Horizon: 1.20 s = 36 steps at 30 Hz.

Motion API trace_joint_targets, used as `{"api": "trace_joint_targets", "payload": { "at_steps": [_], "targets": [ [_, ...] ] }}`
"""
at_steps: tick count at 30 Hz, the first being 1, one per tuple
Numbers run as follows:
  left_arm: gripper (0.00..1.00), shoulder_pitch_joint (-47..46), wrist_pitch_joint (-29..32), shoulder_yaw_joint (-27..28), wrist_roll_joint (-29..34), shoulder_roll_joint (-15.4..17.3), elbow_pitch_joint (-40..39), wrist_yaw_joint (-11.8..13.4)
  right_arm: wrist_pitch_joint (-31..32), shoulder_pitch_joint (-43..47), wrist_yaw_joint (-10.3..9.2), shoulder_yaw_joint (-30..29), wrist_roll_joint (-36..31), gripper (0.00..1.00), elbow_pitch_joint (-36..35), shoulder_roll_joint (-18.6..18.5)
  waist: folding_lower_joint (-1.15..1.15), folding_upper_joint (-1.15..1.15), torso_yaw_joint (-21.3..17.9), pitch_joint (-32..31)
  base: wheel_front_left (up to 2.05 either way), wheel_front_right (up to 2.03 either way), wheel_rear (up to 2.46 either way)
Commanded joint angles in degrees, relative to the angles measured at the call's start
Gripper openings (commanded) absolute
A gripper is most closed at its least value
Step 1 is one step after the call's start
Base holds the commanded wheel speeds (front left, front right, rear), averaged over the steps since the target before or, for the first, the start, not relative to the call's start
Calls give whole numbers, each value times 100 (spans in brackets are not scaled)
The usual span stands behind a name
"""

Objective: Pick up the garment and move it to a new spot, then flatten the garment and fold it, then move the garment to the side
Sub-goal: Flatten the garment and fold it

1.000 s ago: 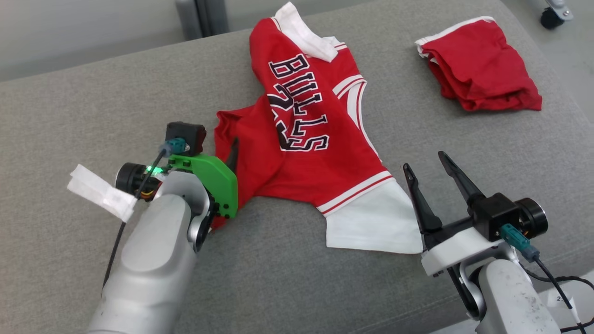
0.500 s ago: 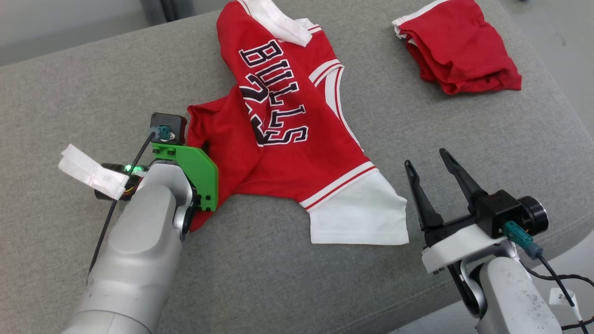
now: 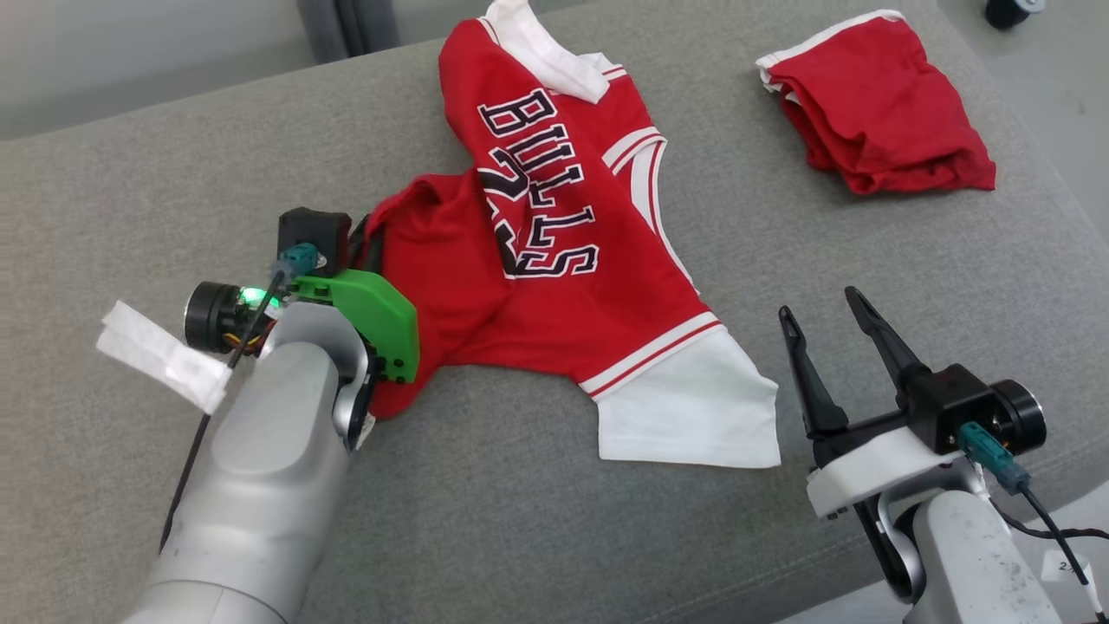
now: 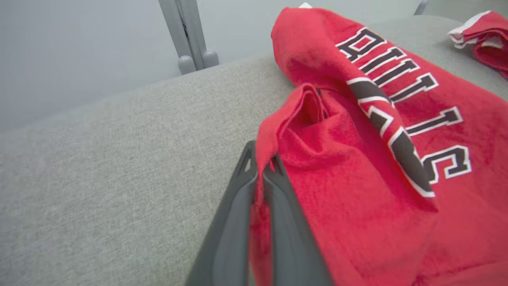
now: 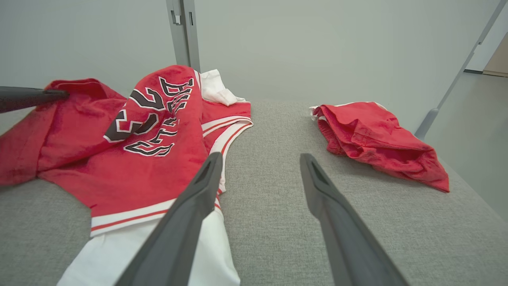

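The garment (image 3: 554,286) is a red jersey with black-and-white lettering and white sleeves, lying crumpled on the grey cushion (image 3: 130,199). My left gripper (image 3: 368,247) is at its left edge. In the left wrist view this gripper (image 4: 260,159) is shut on a fold of the red fabric (image 4: 357,178), pinched between both fingers. My right gripper (image 3: 820,308) stands open just right of the lower white sleeve (image 3: 693,416), holding nothing. In the right wrist view the right gripper (image 5: 261,159) is open over bare cushion, with the garment (image 5: 131,159) to its left.
A second red piece with white trim (image 3: 875,130) lies bunched at the cushion's far right (image 5: 377,139). Grey posts (image 5: 182,31) rise behind the cushion's far edge. The cushion's right edge drops to the floor, where a caster wheel (image 3: 1005,10) stands.
My left gripper has closed on the garment's left edge, and the fabric there has bunched up slightly. The head camera has shifted. The right gripper stays open.
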Motion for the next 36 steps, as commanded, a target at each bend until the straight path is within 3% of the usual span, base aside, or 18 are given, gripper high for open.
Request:
{"api": "trace_joint_targets", "payload": {
  "at_steps": [1,4,10,17,22,27,36],
  "targets": [
    [0,188,-229,-41,53,8,-107,-45,-25,119,-9,-62,-49,100,-2,-15,0,0,189,-181,0,0,0],
    [0,411,-637,-164,134,29,-537,-107,-25,245,-9,-222,-140,100,-2,-15,0,0,385,-355,0,0,0],
    [0,1308,-818,-300,278,237,-2037,-110,-25,471,-9,-364,-242,100,18,-17,0,0,664,-710,0,0,0],
    [0,2499,-741,-539,420,699,-4277,-141,-25,649,-9,-451,-296,100,31,-15,0,0,822,-970,0,0,0],
    [0,2963,-238,-421,223,1004,-5286,-30,-25,679,-9,-486,-299,100,-21,-15,0,0,837,-958,0,0,0],
    [0,3090,21,-76,-51,1284,-5062,38,-25,540,-9,-419,-254,100,-37,-15,0,0,744,-701,0,0,0],
    [0,2304,-269,477,-313,1537,-3282,63,-25,237,-9,-464,-328,100,-22,-15,0,0,546,-80,0,0,0]
  ]
}}
